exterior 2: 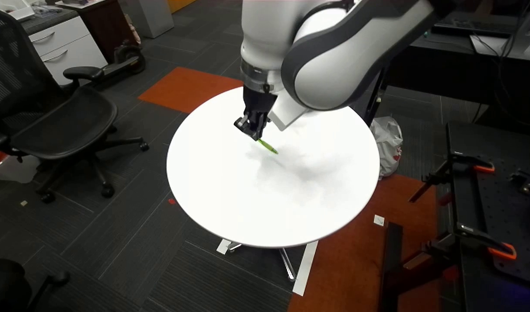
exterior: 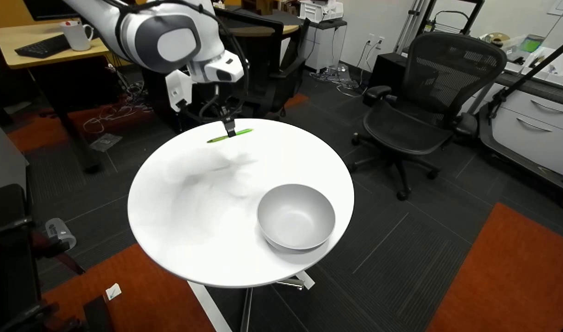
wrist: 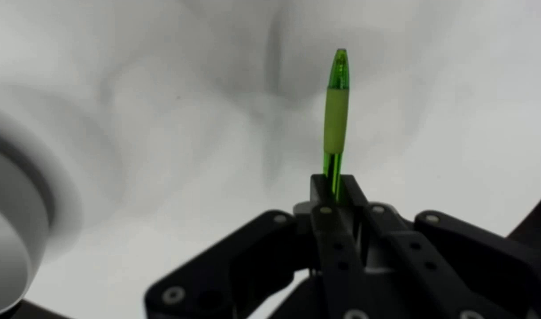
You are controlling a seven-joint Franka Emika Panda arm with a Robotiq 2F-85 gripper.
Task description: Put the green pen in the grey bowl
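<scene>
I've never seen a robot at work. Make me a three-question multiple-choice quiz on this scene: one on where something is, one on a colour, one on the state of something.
1. Where is the bowl?
A) On the floor
B) On the round white table
C) On an office chair

2. What colour is the pen?
A) Red
B) Blue
C) Green

3. How is the gripper, the robot's grasping end?
A) Shut on the pen
B) Wide open
C) Shut on the bowl

Right letters:
1 B: an exterior view shows it standing on the table.
2 C: it shows green in all three views.
3 A: the wrist view shows the pen clamped between the jaws.
</scene>
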